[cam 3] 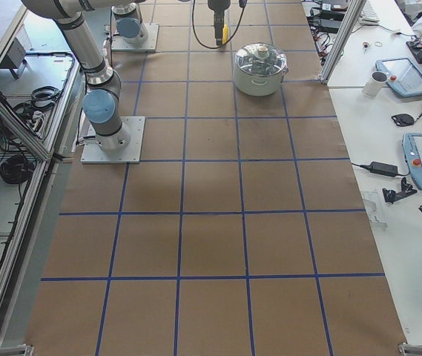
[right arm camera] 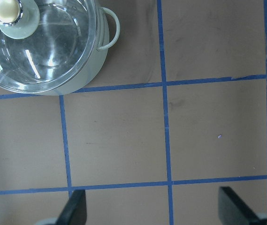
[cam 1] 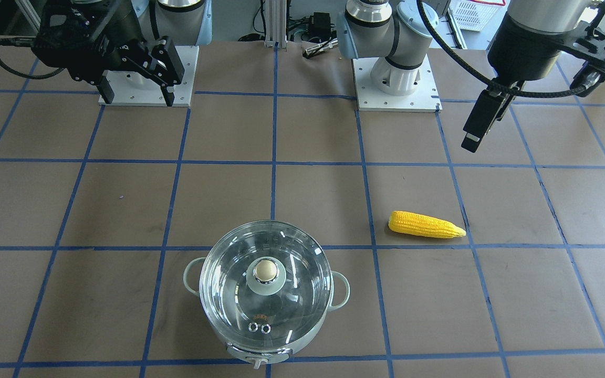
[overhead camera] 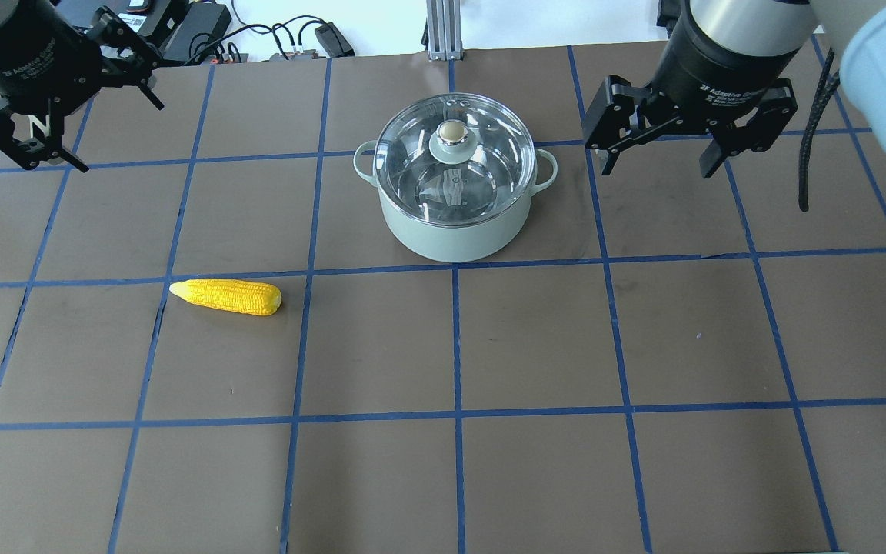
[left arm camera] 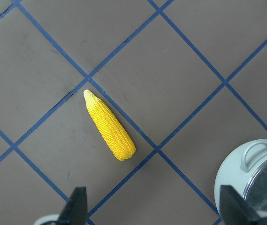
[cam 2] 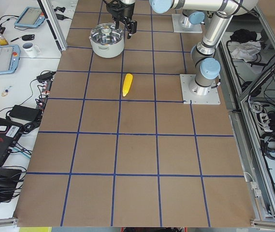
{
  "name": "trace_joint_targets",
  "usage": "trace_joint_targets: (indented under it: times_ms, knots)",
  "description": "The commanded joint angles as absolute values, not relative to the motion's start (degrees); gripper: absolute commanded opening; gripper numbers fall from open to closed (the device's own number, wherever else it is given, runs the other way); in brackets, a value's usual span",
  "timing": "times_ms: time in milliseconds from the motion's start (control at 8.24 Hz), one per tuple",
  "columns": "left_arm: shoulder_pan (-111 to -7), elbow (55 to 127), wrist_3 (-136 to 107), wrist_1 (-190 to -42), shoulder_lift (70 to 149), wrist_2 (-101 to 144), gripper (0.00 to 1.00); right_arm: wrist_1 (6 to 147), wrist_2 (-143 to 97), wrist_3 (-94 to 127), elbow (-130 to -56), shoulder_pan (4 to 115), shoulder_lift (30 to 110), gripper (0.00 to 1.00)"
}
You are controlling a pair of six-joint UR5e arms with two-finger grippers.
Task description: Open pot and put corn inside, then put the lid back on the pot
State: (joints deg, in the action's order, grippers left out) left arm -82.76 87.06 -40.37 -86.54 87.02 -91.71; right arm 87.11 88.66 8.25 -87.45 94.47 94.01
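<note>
The mint-green pot (overhead camera: 451, 227) stands at the table's far middle with the clear glass lid (overhead camera: 489, 165) seated on it; it also shows in the front view (cam 1: 342, 290), lid (cam 1: 229, 294) on. The yellow corn (overhead camera: 226, 296) lies flat on the table, left of and nearer than the pot, pointed end to the left. My left gripper (overhead camera: 89, 127) is open and empty, held high at the far left; its wrist view shows the corn (left arm camera: 110, 129) below. My right gripper (overhead camera: 654, 161) is open and empty, just right of the pot; its wrist view shows the lid (right arm camera: 53, 47).
The table is brown paper with a blue tape grid (overhead camera: 454, 346). The two arm bases (cam 1: 397, 79) stand on white plates at the robot's side. Cables and a metal post (overhead camera: 439, 27) lie beyond the far edge.
</note>
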Motion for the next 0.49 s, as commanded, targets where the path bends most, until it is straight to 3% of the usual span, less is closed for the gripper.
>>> trace_joint_targets:
  times_ms: [0,364]
  knots:
    - [-82.6,90.2,-46.2,-86.4,87.8,-91.8,1.0,87.0,88.8,8.2,-87.5,94.5,94.0,1.0]
    - [-81.3,94.0,-52.2,-85.7,87.9,-91.7,1.0,87.0,88.6,8.2,-87.5,94.5,94.0,1.0]
